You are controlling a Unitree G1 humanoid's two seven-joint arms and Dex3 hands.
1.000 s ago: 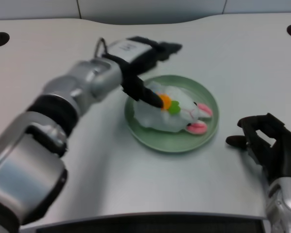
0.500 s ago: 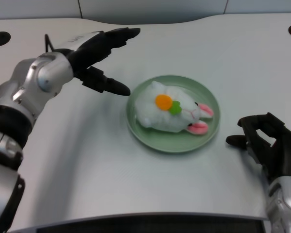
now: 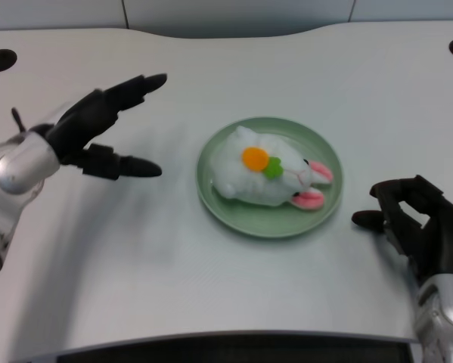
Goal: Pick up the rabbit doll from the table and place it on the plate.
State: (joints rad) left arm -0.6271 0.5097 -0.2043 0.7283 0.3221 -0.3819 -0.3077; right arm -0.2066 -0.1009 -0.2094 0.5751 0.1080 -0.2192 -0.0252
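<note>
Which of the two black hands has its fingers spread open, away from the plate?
The left hand, at the picture's left: fingers apart, holding nothing. The other hand's fingers are curled.

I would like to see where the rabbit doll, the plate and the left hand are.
rabbit doll (image 3: pixel 250 175): head view, on its white body.
plate (image 3: pixel 245 219): head view, on the bare green rim at the front.
left hand (image 3: pixel 90 128): head view, on the black palm.

Soft plush on a smooth plate
The rabbit doll (image 3: pixel 268 176) looks like fuzzy white cloth; the green plate (image 3: pixel 241 214) has a smooth, faintly glossy finish; the white table (image 3: pixel 211 280) is matt
</note>
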